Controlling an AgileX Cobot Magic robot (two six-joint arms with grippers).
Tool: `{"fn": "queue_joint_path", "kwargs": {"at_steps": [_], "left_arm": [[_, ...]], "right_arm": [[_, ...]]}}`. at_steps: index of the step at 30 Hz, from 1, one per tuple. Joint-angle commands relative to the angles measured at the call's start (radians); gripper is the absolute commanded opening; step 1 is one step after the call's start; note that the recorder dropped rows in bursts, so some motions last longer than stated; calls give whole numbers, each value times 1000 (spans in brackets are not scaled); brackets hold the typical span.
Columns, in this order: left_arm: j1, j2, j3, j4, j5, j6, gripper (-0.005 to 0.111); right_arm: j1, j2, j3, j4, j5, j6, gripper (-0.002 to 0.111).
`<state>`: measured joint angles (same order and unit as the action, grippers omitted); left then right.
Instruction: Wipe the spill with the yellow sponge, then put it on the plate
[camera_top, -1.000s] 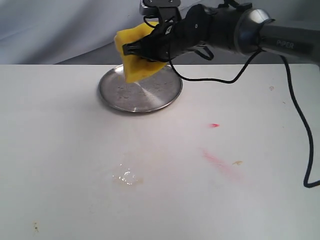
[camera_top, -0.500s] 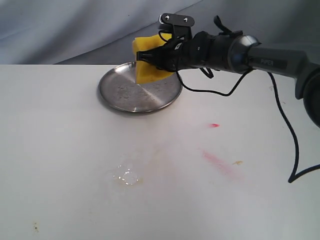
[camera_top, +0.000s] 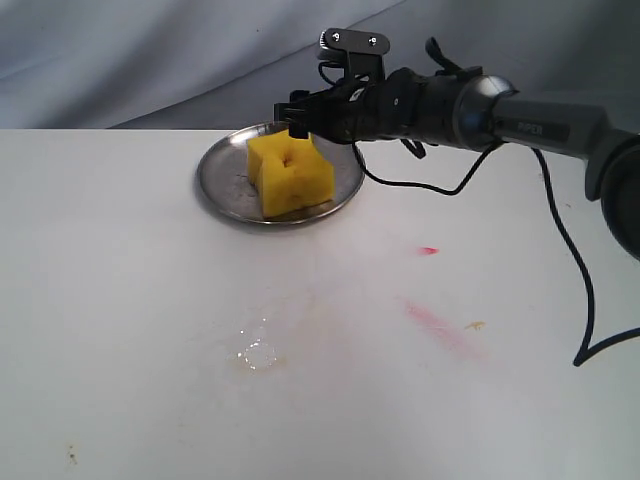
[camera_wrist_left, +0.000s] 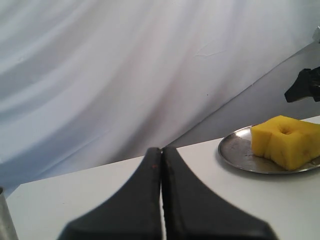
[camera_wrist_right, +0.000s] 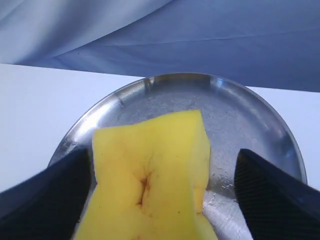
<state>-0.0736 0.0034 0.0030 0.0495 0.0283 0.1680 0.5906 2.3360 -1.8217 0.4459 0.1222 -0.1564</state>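
Note:
The yellow sponge (camera_top: 290, 175) lies on the silver plate (camera_top: 215, 185) at the back of the table, a dent in its top face. My right gripper (camera_top: 300, 118) hovers just over the sponge's far side. In the right wrist view it (camera_wrist_right: 162, 195) stands open, its fingers either side of the sponge (camera_wrist_right: 150, 170) above the plate (camera_wrist_right: 240, 115); one finger is apart from the foam. The spill (camera_top: 255, 353) shows as a thin glossy wet patch with an amber tinge. My left gripper (camera_wrist_left: 161, 150) is shut on nothing, far from the sponge (camera_wrist_left: 285, 140) and plate (camera_wrist_left: 235, 150).
A pink-red smear (camera_top: 440, 325) and a small red spot (camera_top: 428, 250) mark the table on the right. The right arm's black cable (camera_top: 585, 270) hangs down over the table's right side. A grey cloth backdrop (camera_top: 120, 60) stands behind the table.
The right gripper carried the sponge down over the plate and opened. The sponge dropped from its fingers and now rests on the plate.

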Motion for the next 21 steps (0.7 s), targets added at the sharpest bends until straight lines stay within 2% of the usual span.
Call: {"fn": "queue_joint_path", "kwargs": {"at_steps": [1, 5, 7, 11, 13, 15, 21], "left_arm": [[4, -3, -3, -7, -5, -9, 0], [4, -3, -3, -7, -5, -9, 0], [4, -3, -3, -7, -5, -9, 0], [4, -3, -3, -7, -5, -9, 0], [4, -3, -3, -7, -5, -9, 0], [4, -3, -3, -7, -5, -9, 0], [4, -3, -3, -7, -5, -9, 0]], "right_arm": [[-4, -7, -7, 4, 69, -4, 73], [-4, -33, -7, 4, 172, -4, 72], [-4, -61, -7, -6, 211, -4, 66], [-4, -136, 13, -62, 306, -4, 35], [-4, -189, 80, -82, 306, -4, 16], [-4, -249, 182, -94, 255, -4, 1], [-4, -472, 601, -91, -8, 4, 0]]}}
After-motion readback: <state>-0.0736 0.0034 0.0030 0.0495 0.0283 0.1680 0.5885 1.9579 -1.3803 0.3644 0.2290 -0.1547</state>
